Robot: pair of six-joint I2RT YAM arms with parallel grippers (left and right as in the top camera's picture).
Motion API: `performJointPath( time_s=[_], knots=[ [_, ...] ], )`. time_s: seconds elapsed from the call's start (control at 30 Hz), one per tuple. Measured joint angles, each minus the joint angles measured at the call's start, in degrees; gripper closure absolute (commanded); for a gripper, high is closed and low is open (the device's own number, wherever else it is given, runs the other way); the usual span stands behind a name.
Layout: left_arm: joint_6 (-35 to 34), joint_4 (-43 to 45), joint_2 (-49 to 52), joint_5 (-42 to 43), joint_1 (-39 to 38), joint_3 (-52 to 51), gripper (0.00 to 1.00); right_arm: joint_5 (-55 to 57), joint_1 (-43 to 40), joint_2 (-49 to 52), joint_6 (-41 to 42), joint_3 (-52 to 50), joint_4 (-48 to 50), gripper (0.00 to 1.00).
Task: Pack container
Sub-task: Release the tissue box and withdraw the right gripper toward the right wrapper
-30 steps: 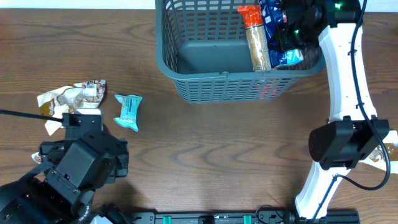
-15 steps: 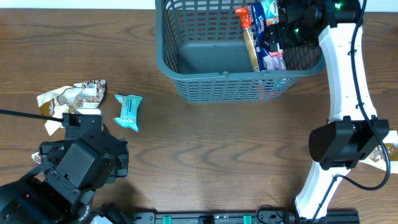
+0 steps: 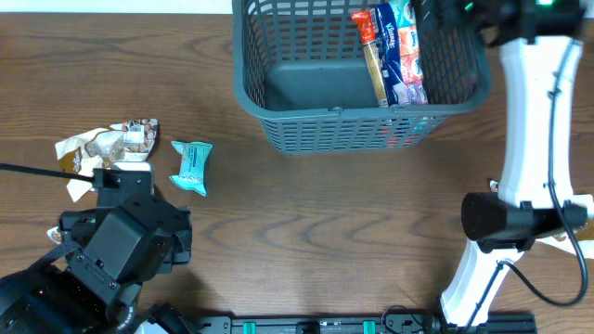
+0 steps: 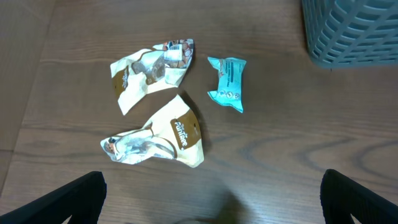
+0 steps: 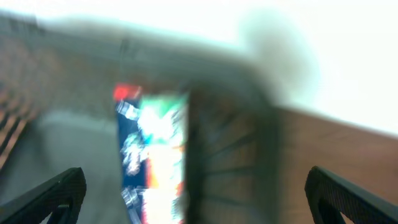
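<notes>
The dark grey container (image 3: 278, 111) stands at the table's far edge. A long tan and orange packet (image 3: 376, 56) and a blue packet (image 3: 402, 51) lie side by side in its right half. My right gripper (image 5: 199, 199) hovers open over the container's right wall (image 5: 230, 155), empty, and the blue packet (image 5: 152, 155) shows blurred below it. My left gripper (image 4: 211, 202) is open and empty above the table at the near left. Ahead of it lie a teal packet (image 4: 227, 83) and two crumpled brown and white packets (image 4: 152, 71) (image 4: 158, 140).
The teal packet (image 3: 191, 167) and a crumpled packet (image 3: 107, 144) lie left of the container, just beyond my left arm (image 3: 121, 250). Another packet (image 3: 571, 227) peeks out by the right arm's base (image 3: 510, 218). Bare wood lies between the two arms.
My right gripper opened and let go of the blue packet, which dropped flat beside the tan packet in the container. The gripper then drew back toward the far right. The left arm stayed still.
</notes>
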Motion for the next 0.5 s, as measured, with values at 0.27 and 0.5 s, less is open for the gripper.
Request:
performJointPath(
  time_s=[0.27,0.5],
  knots=[
    [0.0,0.02,0.0,0.0,0.0,0.0,0.01,11.74,-7.82,-1.44,4.42,18.32,-9.42,0.01],
    [0.0,0.0,0.0,0.0,0.0,0.0,0.01,22.36,-15.1,-2.19,21.75,19.76,-18.64,0.01]
  ],
)
